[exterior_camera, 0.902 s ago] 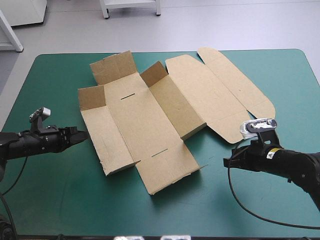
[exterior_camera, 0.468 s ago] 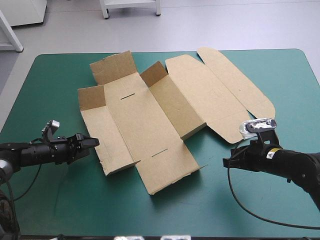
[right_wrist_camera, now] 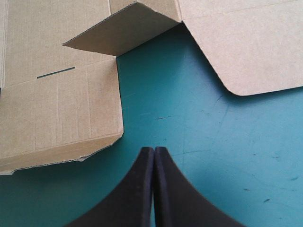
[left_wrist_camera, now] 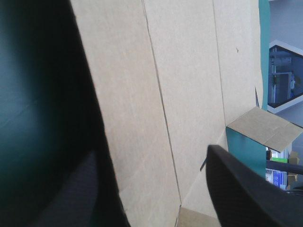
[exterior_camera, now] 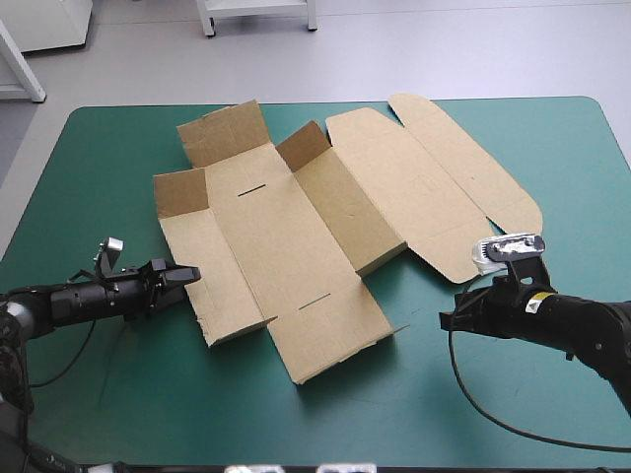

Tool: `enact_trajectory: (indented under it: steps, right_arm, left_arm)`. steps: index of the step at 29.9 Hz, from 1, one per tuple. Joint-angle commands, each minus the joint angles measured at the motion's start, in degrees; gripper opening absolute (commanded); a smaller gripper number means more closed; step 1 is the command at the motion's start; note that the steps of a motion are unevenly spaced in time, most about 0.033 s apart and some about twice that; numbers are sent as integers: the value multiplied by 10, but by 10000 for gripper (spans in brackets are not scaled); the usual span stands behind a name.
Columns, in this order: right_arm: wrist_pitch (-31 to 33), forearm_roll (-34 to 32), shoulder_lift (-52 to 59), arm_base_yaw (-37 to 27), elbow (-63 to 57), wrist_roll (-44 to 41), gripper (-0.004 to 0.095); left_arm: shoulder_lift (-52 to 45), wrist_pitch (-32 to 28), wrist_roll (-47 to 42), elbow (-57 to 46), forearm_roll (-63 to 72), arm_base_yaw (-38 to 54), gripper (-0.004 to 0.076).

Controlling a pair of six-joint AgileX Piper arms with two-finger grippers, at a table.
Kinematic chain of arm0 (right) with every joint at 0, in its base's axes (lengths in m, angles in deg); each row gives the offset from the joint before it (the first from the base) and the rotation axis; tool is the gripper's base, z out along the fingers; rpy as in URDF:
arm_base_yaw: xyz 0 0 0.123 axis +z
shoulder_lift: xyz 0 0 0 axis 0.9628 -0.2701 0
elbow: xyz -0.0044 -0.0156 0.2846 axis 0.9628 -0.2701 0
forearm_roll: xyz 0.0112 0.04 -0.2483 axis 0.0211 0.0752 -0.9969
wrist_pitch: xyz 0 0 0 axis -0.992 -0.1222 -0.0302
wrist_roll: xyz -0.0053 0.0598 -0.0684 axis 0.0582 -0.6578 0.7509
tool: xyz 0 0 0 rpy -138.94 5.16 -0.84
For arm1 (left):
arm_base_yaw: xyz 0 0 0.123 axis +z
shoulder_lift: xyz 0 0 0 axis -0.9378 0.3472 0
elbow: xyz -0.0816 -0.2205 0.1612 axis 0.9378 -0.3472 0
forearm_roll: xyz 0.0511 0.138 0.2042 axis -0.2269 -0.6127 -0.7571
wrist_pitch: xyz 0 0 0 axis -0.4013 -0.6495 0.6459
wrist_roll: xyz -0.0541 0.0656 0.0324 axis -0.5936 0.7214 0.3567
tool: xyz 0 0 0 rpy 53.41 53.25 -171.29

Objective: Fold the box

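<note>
Box (exterior_camera: 296,227) mostly flat on teal-green cover (exterior_camera: 118,394), lid end pointing far-right; left gripper (exterior_camera: 189,274) spread at left flap; right gripper (exterior_camera: 446,319) pinched closed, apart.

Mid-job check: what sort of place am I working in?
Probably a robotics lab bench: a table with a teal-green cover, one unfolded brown box on it, and the left gripper and right gripper flanking it.

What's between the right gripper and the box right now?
Only bare teal-green cover: the right wrist view shows the right gripper, jaws shut, short of the box, with nothing lying between.
</note>
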Motion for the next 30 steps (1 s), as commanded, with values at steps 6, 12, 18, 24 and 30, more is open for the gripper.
enact_trajectory:
  steps: [6,12,18,24,30]
  right_arm:
    - [-21,14,4,1,21,2,-19]
    - [-15,14,4,1,21,-3,-19]
    - [-13,14,4,1,21,-4,-19]
    - [-13,14,4,1,21,-4,-19]
    - [-13,10,4,1,21,-4,-19]
  left_arm:
    - [15,30,17,44,50,-48,458]
    - [25,-15,2,78,76,-116,454]
    - [25,-19,-6,88,71,-125,367]
    - [25,-17,-16,88,63,-125,148]
    - [25,-2,-25,88,55,-125,-8]
